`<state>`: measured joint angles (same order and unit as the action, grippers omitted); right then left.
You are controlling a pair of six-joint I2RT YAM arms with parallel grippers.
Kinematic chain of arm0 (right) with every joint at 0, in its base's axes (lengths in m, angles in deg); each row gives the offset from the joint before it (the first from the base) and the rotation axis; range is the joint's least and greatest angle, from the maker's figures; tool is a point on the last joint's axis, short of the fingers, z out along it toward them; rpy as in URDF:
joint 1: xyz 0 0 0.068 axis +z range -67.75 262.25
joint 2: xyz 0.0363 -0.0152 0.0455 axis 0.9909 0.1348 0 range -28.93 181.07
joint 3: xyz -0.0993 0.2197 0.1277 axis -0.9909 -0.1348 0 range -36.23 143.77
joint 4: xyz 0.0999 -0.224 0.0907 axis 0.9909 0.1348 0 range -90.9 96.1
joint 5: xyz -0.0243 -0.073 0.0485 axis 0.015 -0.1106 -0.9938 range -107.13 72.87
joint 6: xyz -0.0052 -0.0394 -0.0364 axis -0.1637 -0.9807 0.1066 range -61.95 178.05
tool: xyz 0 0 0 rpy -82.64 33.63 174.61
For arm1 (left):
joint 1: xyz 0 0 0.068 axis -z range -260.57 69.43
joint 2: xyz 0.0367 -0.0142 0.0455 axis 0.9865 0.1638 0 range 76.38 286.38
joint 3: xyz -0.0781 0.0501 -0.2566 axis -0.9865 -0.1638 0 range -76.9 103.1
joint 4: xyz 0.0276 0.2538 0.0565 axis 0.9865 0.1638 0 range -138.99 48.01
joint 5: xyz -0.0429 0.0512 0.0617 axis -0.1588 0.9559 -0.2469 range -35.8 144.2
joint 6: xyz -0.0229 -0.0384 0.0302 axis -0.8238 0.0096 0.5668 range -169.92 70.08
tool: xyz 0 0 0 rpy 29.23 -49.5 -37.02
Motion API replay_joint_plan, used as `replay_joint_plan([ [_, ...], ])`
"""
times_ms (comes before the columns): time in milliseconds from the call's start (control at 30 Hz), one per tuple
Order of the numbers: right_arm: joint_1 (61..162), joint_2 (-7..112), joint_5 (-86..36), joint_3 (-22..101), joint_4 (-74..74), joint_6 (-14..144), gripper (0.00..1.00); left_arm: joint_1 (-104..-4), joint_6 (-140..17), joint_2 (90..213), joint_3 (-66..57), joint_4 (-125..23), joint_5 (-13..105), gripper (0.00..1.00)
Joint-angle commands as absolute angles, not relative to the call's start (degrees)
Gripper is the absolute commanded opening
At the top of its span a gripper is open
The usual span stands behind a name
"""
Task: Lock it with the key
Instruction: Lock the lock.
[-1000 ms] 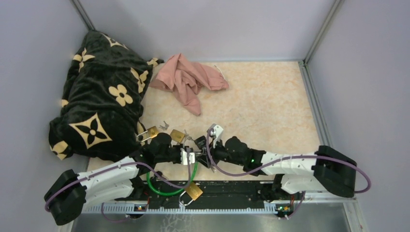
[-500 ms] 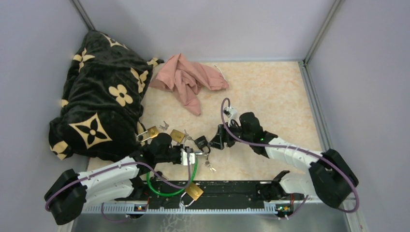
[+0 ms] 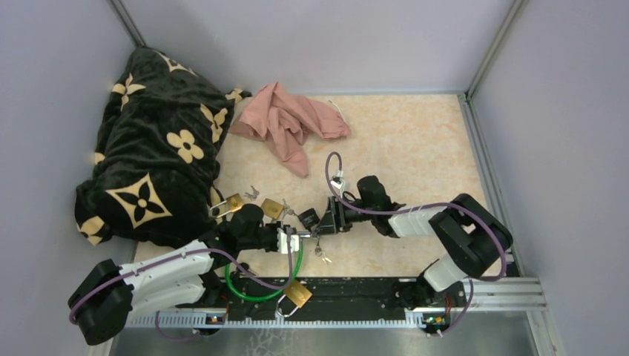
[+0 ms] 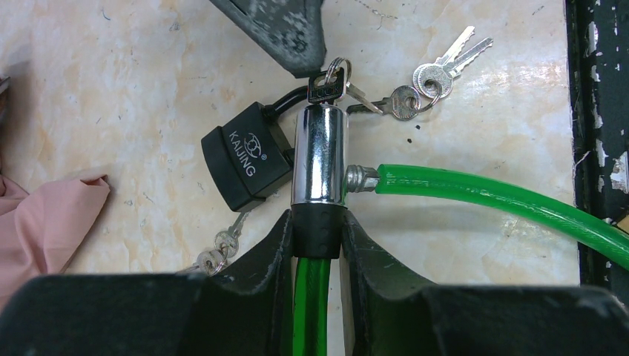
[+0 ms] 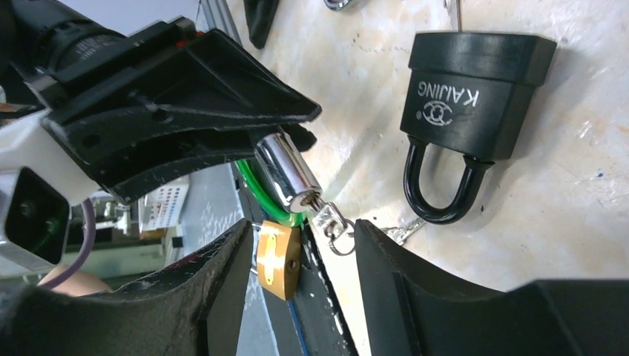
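Low in the middle of the overhead view, the two arms meet over the pale marbled table (image 3: 415, 141). The left claw (image 3: 285, 239) is clamped narrow on the cable lock (image 4: 320, 156), its fingers (image 4: 271, 248) pressing either side of the black collar just under the chrome barrel. The barrel points up the left wrist picture. The green cable (image 4: 482, 194) plugs into the barrel's side and runs off to the right edge, and a second length drops between the fingers.

The key (image 4: 326, 85) sits in the top end of the barrel, its dark head and ring sticking out. In the right wrist view the right claw (image 5: 304, 226) stands wide, one finger on each side of that key head, with clear gaps and no contact that I can see. One dark fingertip of it shows at the top of the left wrist picture, just above the key ring.

A black padlock (image 4: 245, 159) marked KAIJING lies flat just left of the barrel. A bunch of keys (image 4: 438, 67) lies upper right of it. A brass padlock (image 3: 299, 294) lies beside the cable loop near the bottom of the overhead view. A pink cloth (image 3: 289, 122) lies at upper centre, and a dark flowered blanket (image 3: 152, 141) is heaped at the left.
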<state>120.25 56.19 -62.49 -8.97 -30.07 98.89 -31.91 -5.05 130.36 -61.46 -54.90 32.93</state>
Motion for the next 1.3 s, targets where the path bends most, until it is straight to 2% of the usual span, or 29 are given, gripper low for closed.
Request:
replay_joint_plan([
  [0, 120.04, 60.07, -66.71, -9.65, -38.77, 100.21, 0.51, -31.53, -4.35, 129.83, -61.09, -53.74, 30.55, 0.0],
  [533, 120.05, 67.86, -70.24, -11.54, -52.51, 105.99, 0.39, -31.52, -4.68, 129.97, -61.04, -54.0, 30.35, 0.0],
  [700, 120.13, 69.51, -71.17, -12.07, -57.02, 108.43, 0.26, -31.51, -4.67, 129.97, -61.0, -53.67, 30.3, 0.0],
  [900, 120.1, 69.6, -71.19, -13.47, -61.63, 110.97, 0.0, -31.53, -4.82, 130.22, -60.93, -54.03, 30.21, 0.0],
  [1100, 120.48, 67.38, -69.86, -14.18, -67.28, 112.82, 0.0, -31.82, -6.95, 130.67, -59.96, -54.36, 30.38, 0.0],
  [1267, 125.09, 55.94, -60.21, -11.53, -52.15, 96.37, 0.0, -34.9, -10.4, 130.56, -57.57, -53.55, 27.25, 0.0],
])
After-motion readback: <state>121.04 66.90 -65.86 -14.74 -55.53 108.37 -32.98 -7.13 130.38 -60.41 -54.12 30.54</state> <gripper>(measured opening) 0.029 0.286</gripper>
